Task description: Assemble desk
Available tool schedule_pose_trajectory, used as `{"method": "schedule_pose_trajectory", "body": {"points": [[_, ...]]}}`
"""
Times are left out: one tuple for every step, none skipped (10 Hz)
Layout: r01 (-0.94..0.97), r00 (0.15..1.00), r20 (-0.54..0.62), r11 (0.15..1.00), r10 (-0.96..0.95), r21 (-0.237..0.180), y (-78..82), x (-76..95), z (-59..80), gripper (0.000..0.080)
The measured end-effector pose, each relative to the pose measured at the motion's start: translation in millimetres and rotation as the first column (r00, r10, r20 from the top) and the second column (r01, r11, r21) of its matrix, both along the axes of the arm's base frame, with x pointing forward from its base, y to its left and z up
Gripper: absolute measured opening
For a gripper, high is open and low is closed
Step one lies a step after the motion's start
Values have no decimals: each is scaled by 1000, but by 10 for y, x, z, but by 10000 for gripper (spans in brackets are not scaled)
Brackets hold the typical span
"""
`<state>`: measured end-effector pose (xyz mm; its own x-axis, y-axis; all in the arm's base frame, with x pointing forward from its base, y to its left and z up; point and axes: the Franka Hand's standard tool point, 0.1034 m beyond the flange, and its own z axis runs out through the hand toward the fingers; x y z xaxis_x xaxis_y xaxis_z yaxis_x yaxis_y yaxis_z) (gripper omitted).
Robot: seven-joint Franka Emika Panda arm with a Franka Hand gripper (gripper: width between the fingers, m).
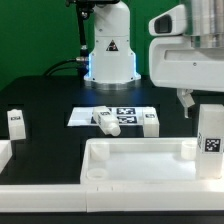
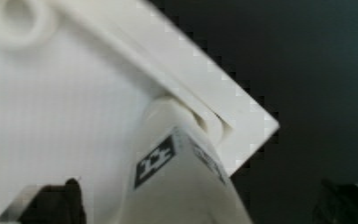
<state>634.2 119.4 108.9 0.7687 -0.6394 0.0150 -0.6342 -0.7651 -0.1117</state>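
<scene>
Black table (image 1: 50, 100) carries the kit. The desk tabletop (image 1: 130, 158) lies rim up so its corner socket can take the leg (image 1: 208, 130) standing in it. That leg sits just below and between the jaws of the gripper (image 1: 187, 102), which are spread wide and hold nothing.

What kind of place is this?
Probably a robotics lab bench: a white robot arm on a black table, a marker board, and a white desk tabletop with a tagged leg.
</scene>
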Motion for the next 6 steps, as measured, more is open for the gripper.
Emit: {"method": "schedule_pose_trajectory", "body": {"points": [[-245, 969, 17, 968, 246, -45, -21, 45, -3, 649], [-351, 935, 20, 934, 353, -58, -62, 76, -14, 649], [-301, 953, 20, 952, 302, -48, -53, 74, -17, 649], [-306, 952, 20, 951, 307, -48, -52, 73, -19, 508], [-236, 971, 18, 971, 237, -38, -44, 71, -20, 508], [-171, 985, 15, 985, 171, -31, -40, 70, -21, 370]]}}
